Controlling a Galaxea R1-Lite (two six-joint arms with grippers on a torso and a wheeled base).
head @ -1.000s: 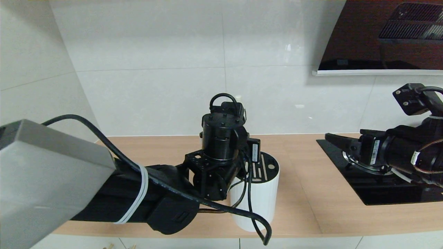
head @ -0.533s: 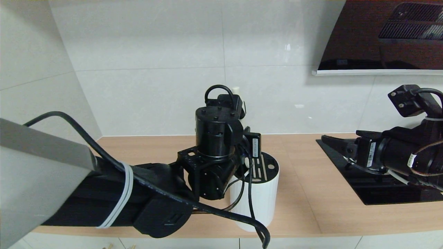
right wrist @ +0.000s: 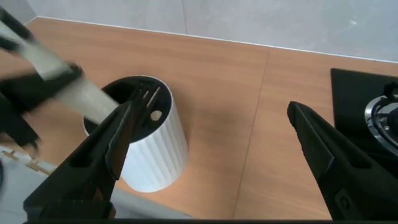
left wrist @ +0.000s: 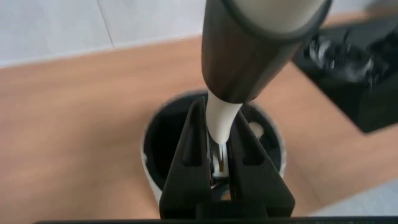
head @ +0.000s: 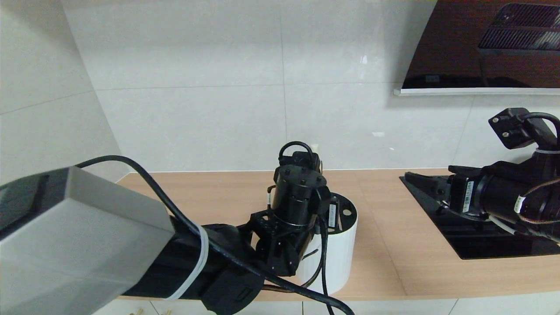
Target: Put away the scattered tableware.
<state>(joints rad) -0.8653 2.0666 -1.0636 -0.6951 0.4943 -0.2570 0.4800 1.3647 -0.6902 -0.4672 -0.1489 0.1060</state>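
Currently, the left arm extends across the left half of the head view, with its wrist directly above the holder (head: 339,258). The left tool (left wrist: 217,134) points nearly level, and its two fingers (left wrist: 193,155) are clamped against the pale neck of a utensil (left wrist: 249,56). The utensil stands upright. It has a dark brown handle with a cream end cap above the fingers, and a white neck passing down between them. The neck leads down into the dark open compartment of the holder; its lower end is hidden, so the depth cannot be told.

The holder is a white ribbed cylinder with a black top. One part of that top is an open well and the other is a slotted plate with a round hole. It stands upright near the front edge of the wooden desk (head: 210,192).

To the right of the holder, well apart from it, the right tool (right wrist: 210,112) hangs above the desk with its fingers spread wide and nothing between them. In the head view it sits over the far left corner of the black cooktop (head: 481,247), which carries a round burner (right wrist: 382,118). A dark range hood (head: 472,48) is mounted on the white tiled wall (head: 197,109) above the cooktop.
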